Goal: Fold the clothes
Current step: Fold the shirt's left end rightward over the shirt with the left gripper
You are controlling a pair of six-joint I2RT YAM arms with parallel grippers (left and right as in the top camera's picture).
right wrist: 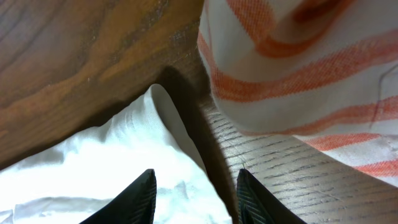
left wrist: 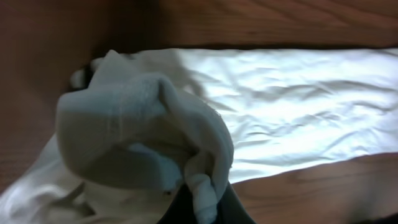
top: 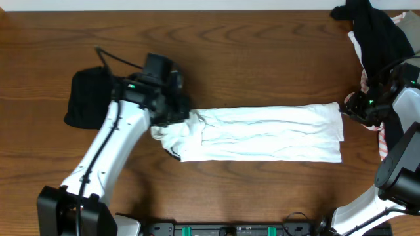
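Note:
A long, folded white shirt [top: 262, 134] lies across the middle of the table. My left gripper [top: 172, 111] is at its left end, shut on a bunched fold of the white shirt [left wrist: 149, 124] that it holds raised above the rest. My right gripper [top: 351, 108] is open at the shirt's right end, its fingers [right wrist: 196, 186] straddling the shirt's corner [right wrist: 149, 137] just above the wood. A red-striped garment [right wrist: 298, 68] hangs close beside it.
A black garment [top: 88, 98] lies folded at the left. A pile of black [top: 377, 33], beige and red-striped clothes sits at the back right corner. The wooden table [top: 249, 59] shows behind and in front of the shirt.

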